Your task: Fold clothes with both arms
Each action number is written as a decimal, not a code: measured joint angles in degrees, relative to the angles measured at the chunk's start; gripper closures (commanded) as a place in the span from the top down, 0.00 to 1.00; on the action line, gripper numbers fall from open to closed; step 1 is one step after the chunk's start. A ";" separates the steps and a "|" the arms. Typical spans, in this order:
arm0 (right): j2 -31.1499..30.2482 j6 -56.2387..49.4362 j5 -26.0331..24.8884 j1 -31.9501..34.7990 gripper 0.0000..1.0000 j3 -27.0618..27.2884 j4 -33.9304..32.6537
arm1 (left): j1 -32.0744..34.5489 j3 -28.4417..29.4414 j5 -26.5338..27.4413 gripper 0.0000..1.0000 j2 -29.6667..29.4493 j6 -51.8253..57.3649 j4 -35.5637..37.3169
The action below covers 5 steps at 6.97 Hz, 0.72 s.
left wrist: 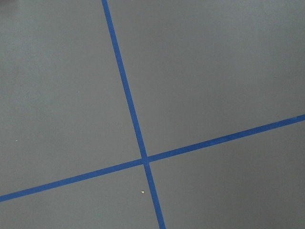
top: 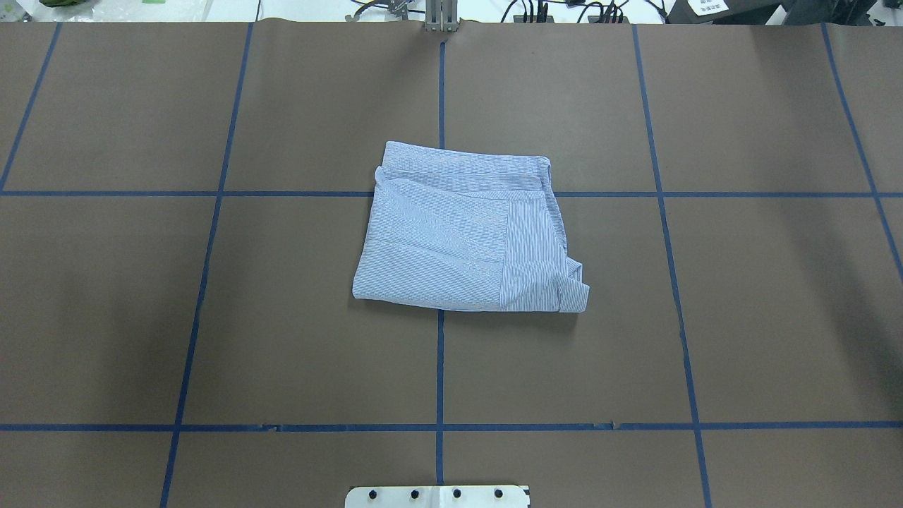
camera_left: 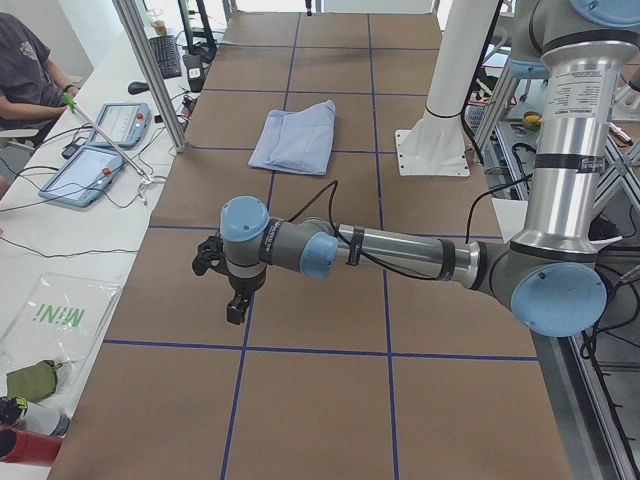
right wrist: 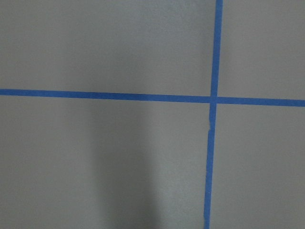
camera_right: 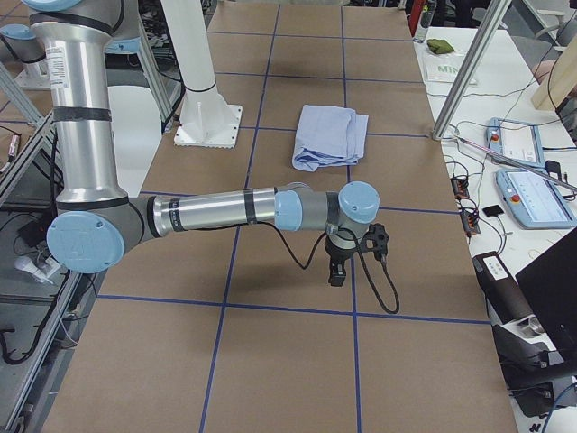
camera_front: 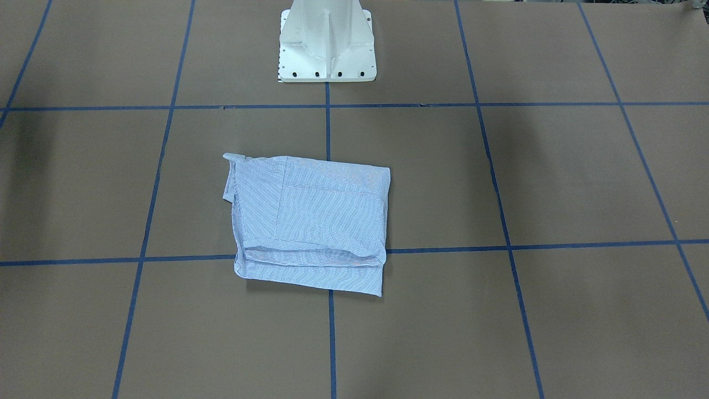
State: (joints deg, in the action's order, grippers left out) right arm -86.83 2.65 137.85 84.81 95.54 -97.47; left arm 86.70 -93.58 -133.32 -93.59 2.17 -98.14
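The light blue-and-white striped shirt (camera_front: 310, 221) lies folded into a compact rectangle near the table's middle; it also shows in the overhead view (top: 465, 233) and both side views (camera_left: 297, 135) (camera_right: 329, 135). No arm is on it. My left gripper (camera_left: 235, 310) hangs over bare table far from the shirt, at the table's left end. My right gripper (camera_right: 335, 275) hangs over bare table at the right end. Both show only in the side views, so I cannot tell whether they are open or shut. The wrist views show only brown table and blue tape lines.
The white pedestal base (camera_front: 327, 41) stands behind the shirt. Blue tape (top: 440, 367) marks a grid on the brown table. Tablets (camera_left: 95, 170) and cables lie on a side bench, where a person (camera_left: 25, 70) sits. More devices (camera_right: 532, 194) lie along the bench in the exterior right view.
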 measured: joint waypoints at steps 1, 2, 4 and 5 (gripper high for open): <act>0.19 0.10 0.86 0.00 1.00 -0.03 0.03 | -0.02 -0.01 -1.83 1.00 0.04 0.02 0.02; 0.20 0.00 0.98 0.00 1.00 -0.02 0.08 | -0.10 -0.06 -3.55 1.00 0.03 0.01 0.06; -0.19 0.01 0.61 0.00 1.00 0.60 0.15 | -0.12 -0.69 -4.28 1.00 0.00 0.04 -0.52; -0.59 0.19 0.50 -0.01 1.00 1.28 0.11 | -0.08 -1.42 -4.25 1.00 0.21 0.04 -1.27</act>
State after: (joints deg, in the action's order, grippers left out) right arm -87.42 2.84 138.35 84.80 96.82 -97.35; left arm 86.62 -94.99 -137.56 -93.38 2.21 -99.41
